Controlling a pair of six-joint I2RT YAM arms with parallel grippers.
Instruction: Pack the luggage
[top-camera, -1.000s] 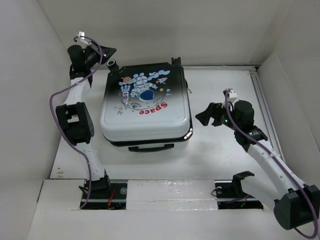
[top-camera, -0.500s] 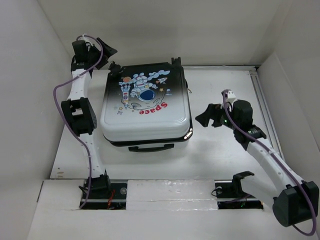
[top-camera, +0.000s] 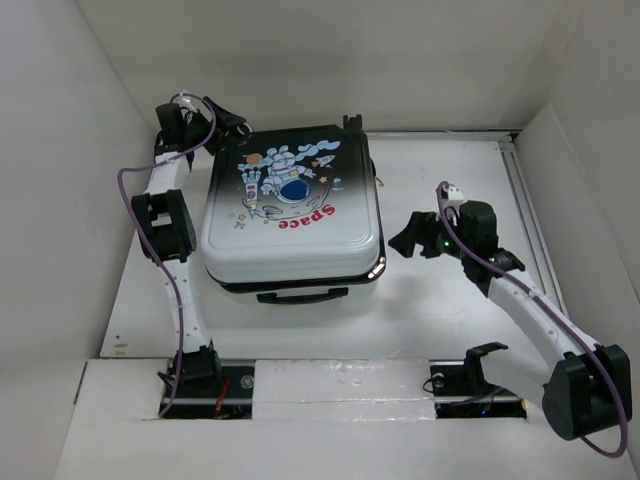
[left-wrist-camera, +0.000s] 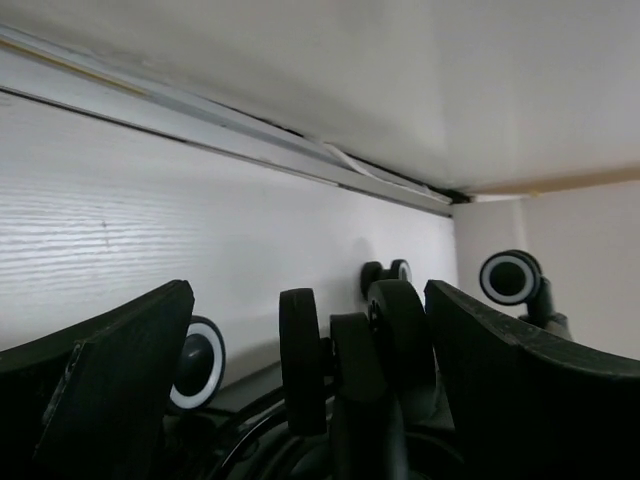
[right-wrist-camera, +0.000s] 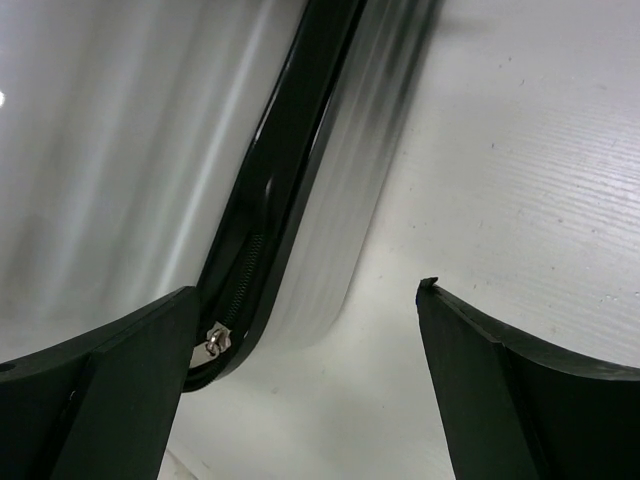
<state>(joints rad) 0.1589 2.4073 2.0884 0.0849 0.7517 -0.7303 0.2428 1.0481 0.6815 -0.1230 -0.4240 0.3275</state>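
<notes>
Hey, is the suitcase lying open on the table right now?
No, the suitcase lies closed in the top view, its astronaut-printed shell facing up and both halves pressed together.

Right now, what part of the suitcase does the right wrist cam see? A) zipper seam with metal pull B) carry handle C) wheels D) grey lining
A: the right wrist view shows the suitcase with its black zipper seam and a small metal pull; the wheels face the left wrist camera instead.
</notes>
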